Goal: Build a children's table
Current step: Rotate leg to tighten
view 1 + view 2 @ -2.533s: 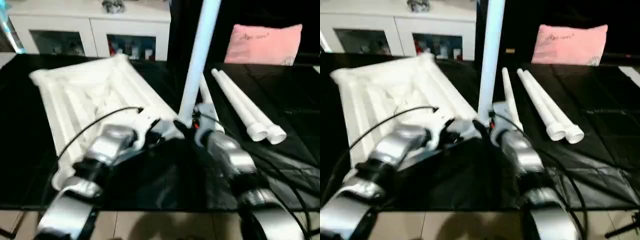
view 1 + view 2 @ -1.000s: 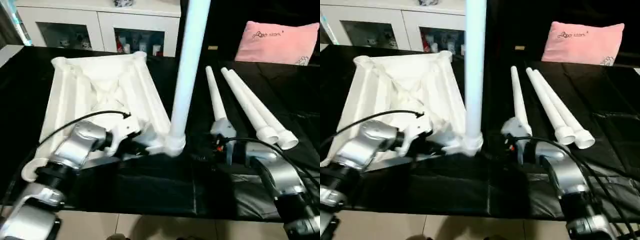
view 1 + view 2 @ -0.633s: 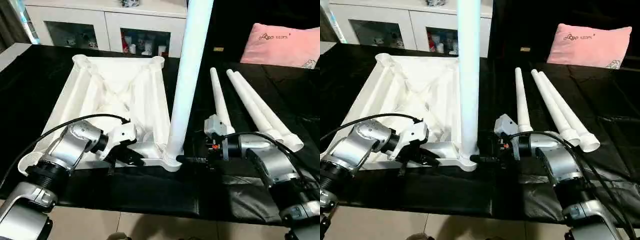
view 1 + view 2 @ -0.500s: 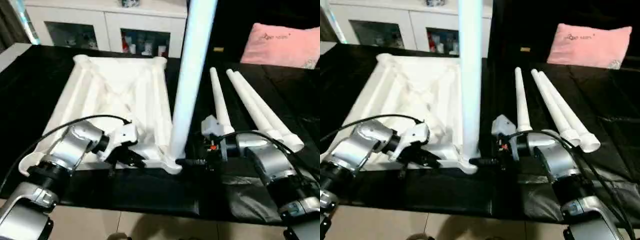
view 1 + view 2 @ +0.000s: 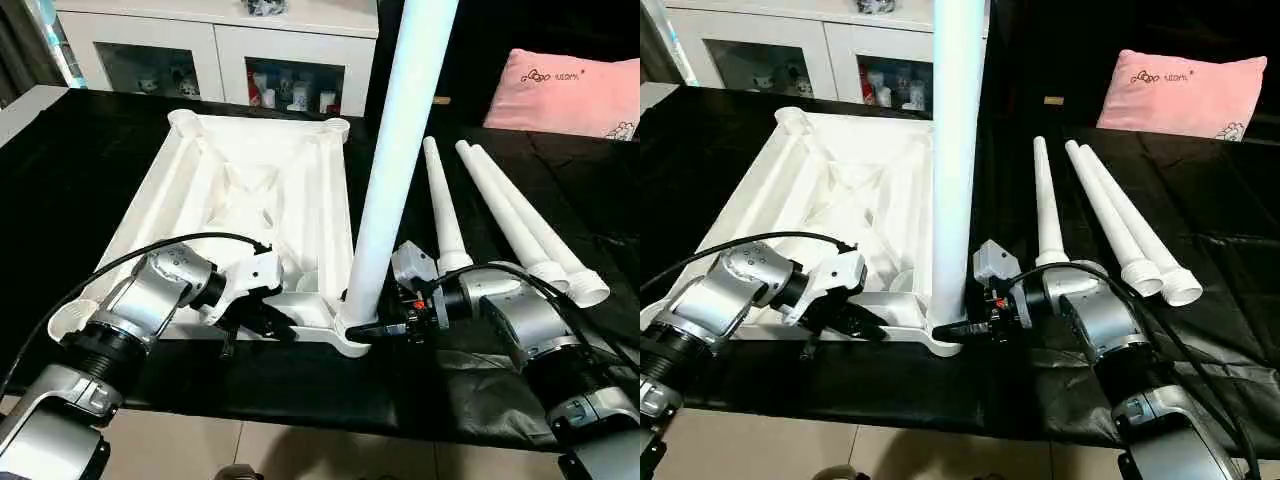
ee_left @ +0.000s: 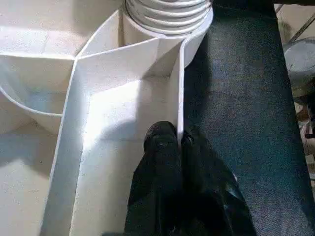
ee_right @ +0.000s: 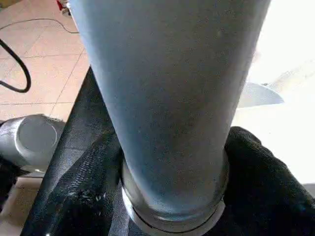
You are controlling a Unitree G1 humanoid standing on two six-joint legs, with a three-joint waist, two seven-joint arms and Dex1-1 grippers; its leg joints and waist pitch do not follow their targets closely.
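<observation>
The white tabletop (image 5: 250, 190) lies ribbed side up on the black table. One leg (image 5: 400, 150) stands upright in its near right corner socket (image 5: 352, 335). My left gripper (image 5: 275, 325) is shut on the thin near rim wall beside that socket, which the left wrist view shows pinched between its fingertips (image 6: 165, 140). My right gripper (image 5: 368, 328) reaches in from the right; its black fingers (image 7: 93, 167) press both sides of the leg's base. Three loose legs (image 5: 505, 215) lie side by side to the right.
A pink pillow (image 5: 570, 92) sits at the back right of the black table (image 5: 300, 390). A white glass-door cabinet (image 5: 220, 50) stands behind. The table's front edge runs just below my forearms, with tiled floor beyond it.
The head camera has shifted. My right gripper has turned at the standing leg and now holds its base from the right. The left gripper keeps its hold on the rim.
</observation>
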